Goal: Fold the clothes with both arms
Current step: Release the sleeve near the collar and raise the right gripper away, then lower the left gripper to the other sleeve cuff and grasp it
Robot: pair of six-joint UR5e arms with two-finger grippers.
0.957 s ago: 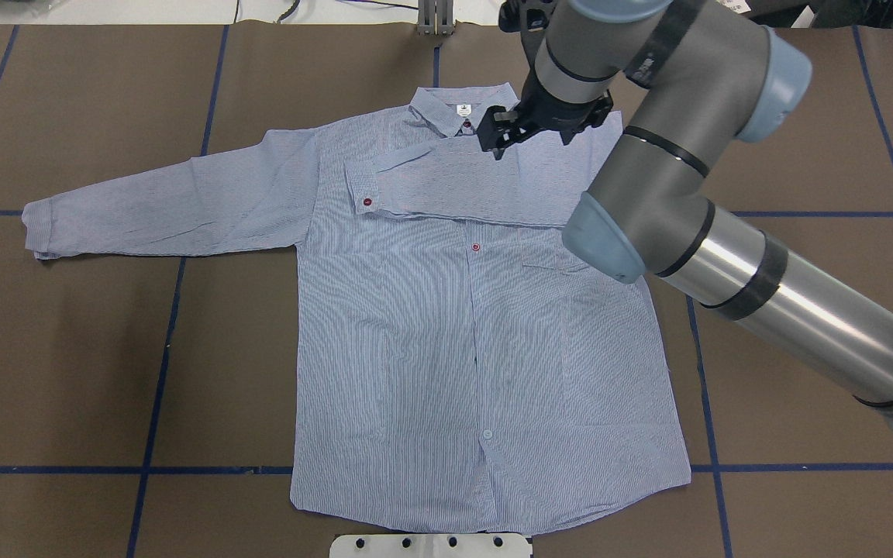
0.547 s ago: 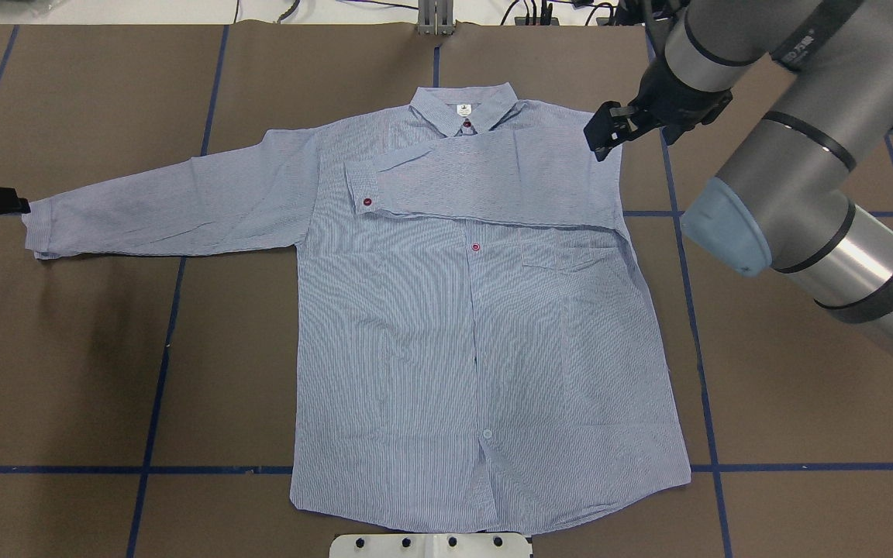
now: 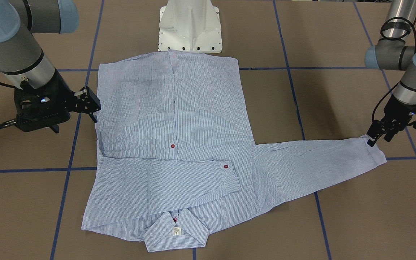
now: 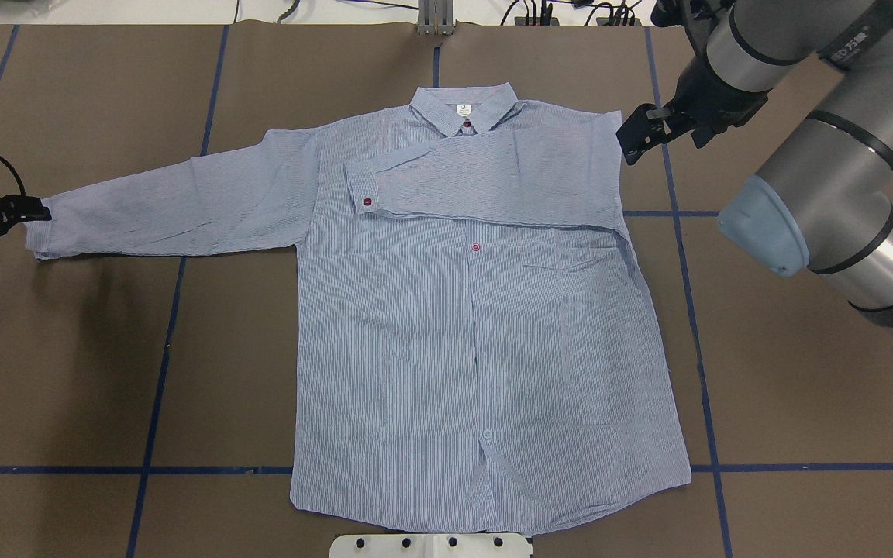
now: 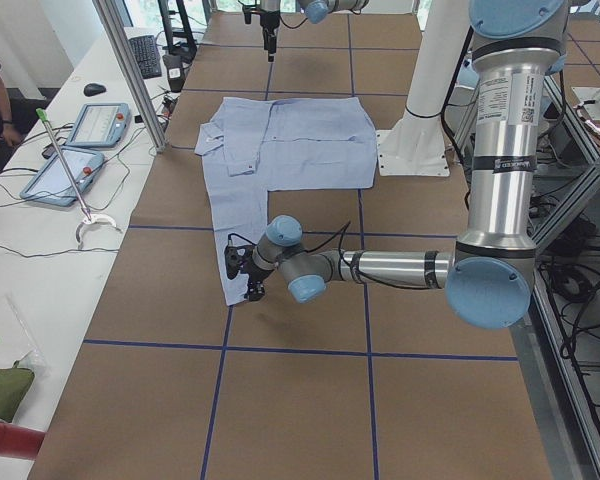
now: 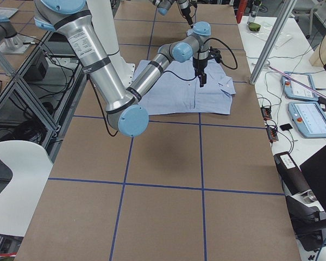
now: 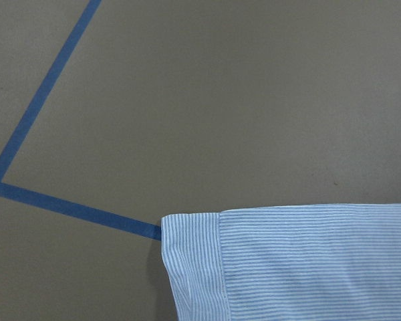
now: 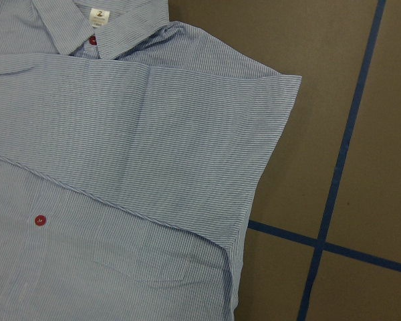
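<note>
Bench contents, overhead view, left to right.

- Left gripper [image 4: 36, 211]: one. Low at the bench's left edge, tips at the end of the outstretched sleeve's cuff [image 4: 39, 232]. In the front-facing view its two fingers look parted, with nothing clasped between them. Its wrist camera shows the cuff's corner lying flat on a blue tape line [image 4: 160, 372].
- Shirt [image 4: 446, 349]: one, light blue-and-white striped. It lies face up and flat in the middle of the bench [image 4: 67, 372], collar on the far side, hem toward the white pedestal base [image 4: 431, 545].
  - Sleeves: two. One [image 4: 167, 205] stretches out to the left; the other [image 4: 493, 174] is folded across the chest, its cuff left of the placket.
  - Red buttons in sight: three, at the collar, on the folded cuff and on the placket. Pale button: one, low on the placket.
  - Collar label [image 4: 463, 109]: one, white.
  - Chest pocket [image 4: 563, 260]: one, just below the folded sleeve.
- Right gripper [image 4: 632, 147]: one. It sits just beside the shirt's right shoulder fold, fingers spread and empty.
</note>
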